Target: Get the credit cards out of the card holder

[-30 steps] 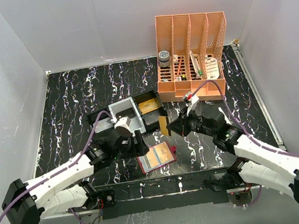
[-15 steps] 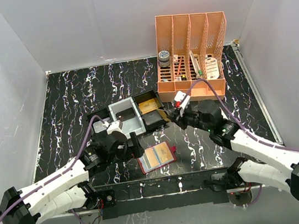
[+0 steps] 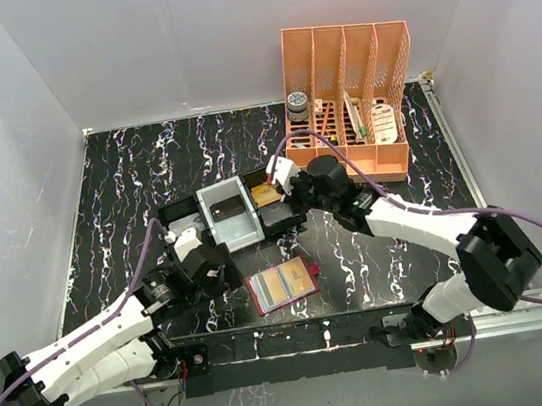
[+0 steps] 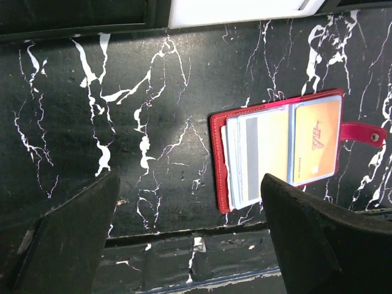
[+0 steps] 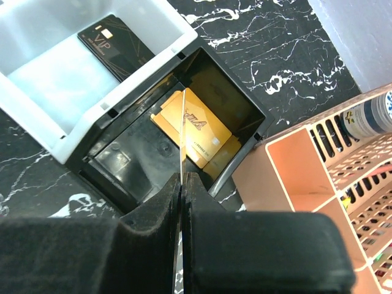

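Observation:
The red card holder (image 3: pixel 283 285) lies open on the marble table near the front edge. In the left wrist view the card holder (image 4: pixel 220 159) shows a grey card (image 4: pixel 251 156) and an orange card (image 4: pixel 315 144) in its pockets. My left gripper (image 4: pixel 190 184) is open and empty, just left of the holder (image 3: pixel 214 266). My right gripper (image 5: pixel 184 180) is shut on a thin card (image 5: pixel 182 131) seen edge-on. It holds the card over the black tray's right compartment (image 3: pixel 283 219), where gold cards (image 5: pixel 193 125) lie.
The tray's grey-white insert (image 5: pixel 37 79) holds a black VIP card (image 5: pixel 116 46). An orange desk organiser (image 3: pixel 348 101) with small items stands at the back right, close to the tray (image 5: pixel 318 165). White walls enclose the table.
My right gripper has carried its card left and away from me, from beside the tray to over the black tray compartment. My left gripper has drawn back left from the holder.

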### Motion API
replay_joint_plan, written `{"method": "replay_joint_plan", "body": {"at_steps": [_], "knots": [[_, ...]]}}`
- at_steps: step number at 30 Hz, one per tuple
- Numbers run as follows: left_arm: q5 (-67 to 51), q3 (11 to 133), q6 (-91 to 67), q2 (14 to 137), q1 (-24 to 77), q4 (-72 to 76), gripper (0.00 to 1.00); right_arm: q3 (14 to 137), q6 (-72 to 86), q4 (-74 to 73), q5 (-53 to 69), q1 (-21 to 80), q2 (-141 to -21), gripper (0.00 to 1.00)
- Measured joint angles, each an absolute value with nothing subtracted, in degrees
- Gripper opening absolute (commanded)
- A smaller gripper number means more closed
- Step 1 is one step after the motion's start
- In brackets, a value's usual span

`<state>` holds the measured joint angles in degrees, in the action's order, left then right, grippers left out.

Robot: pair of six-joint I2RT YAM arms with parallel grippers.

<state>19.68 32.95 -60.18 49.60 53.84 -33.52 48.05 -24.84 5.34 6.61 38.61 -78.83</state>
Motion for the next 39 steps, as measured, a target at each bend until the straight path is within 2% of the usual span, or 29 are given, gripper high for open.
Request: {"method": "replay_joint_plan", "body": {"at_steps": [7, 15, 24, 32, 39], "knots": [[19.11, 32.12, -61.89, 47.18, 52.88, -33.69, 0.99, 53.95, -31.42, 4.89, 6.15, 38.63, -87.77, 0.0], [16.78, 32.03, -61.71, 53.87, 52.6, -32.56, 0.99, 59.9, -38.02, 5.02, 4.43, 38.63, -97.08, 0.0], [15.2, 32.03, -61.54, 55.11, 52.27, -31.55, 0.99, 63.0, -45.76, 8.75, 2.66, 39.29, -105.62, 0.0], [15.16, 32.03, -61.54, 55.07, 52.23, -31.53, 0.99, 63.24, -50.74, 10.44, 0.1, 40.45, -108.92, 0.04], [14.55, 32.03, -61.43, 55.96, 52.23, -31.4, 0.99, 63.33, -52.47, 11.66, -1.08, 40.99, -111.02, 0.12]]}}
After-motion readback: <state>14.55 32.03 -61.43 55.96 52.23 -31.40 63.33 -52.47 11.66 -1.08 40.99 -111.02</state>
